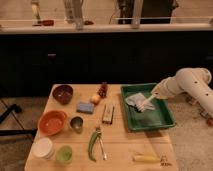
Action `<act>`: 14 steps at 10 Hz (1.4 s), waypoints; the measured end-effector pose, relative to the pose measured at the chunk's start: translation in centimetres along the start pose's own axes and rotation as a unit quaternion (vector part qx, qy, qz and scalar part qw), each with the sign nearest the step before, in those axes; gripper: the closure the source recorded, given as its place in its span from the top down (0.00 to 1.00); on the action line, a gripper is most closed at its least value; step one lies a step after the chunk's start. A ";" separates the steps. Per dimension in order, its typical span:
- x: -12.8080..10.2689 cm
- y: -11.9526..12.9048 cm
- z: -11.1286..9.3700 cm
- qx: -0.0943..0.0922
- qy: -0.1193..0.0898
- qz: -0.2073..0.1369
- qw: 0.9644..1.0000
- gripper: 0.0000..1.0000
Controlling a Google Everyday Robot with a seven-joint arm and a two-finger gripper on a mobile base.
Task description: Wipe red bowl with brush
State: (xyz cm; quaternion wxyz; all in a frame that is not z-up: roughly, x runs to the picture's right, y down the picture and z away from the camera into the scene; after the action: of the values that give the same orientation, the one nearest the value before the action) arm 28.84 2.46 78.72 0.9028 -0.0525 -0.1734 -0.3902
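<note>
The red bowl (52, 122) sits on the left side of the wooden table, wide and orange-red. Over the green tray (167, 119) at the right, the brush (136, 101) hangs with its round bristle head pointing left and its pale handle running right into my gripper (152, 97). The gripper is shut on the handle at the end of the white arm, which comes in from the right edge. The gripper and brush are far to the right of the red bowl.
Near the red bowl are a dark maroon bowl (63, 93), a small metal cup (76, 123), a white cup (42, 148) and a green cup (64, 154). A blue sponge (85, 107), a wooden block (107, 113) and a green-handled utensil (93, 145) lie mid-table, and a yellow corn cob lies at the front right.
</note>
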 end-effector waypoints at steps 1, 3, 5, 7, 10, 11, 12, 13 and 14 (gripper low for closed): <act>-0.5 -0.9 -0.2 0.017 -0.012 -0.001 1.000 0.00; -1.4 -2.4 -0.6 0.034 -0.022 -0.004 0.999 0.00; -2.6 -4.2 -1.1 0.043 -0.023 -0.018 0.999 0.00; -4.2 -6.4 -1.4 0.047 -0.021 -0.034 0.998 0.00; -6.4 -9.5 -0.8 0.046 -0.029 -0.065 0.996 0.00; -7.4 -11.1 -0.1 0.044 -0.037 -0.079 0.995 0.00; -8.1 -12.2 0.4 0.043 -0.043 -0.087 0.994 0.00; -8.7 -13.1 0.9 0.040 -0.050 -0.093 0.994 0.00; -9.8 -14.9 1.8 0.035 -0.062 -0.103 0.992 0.00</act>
State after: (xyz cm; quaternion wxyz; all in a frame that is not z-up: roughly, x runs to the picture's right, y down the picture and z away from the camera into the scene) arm 11.36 -0.66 76.30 0.8466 -0.0265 -0.2473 -0.4705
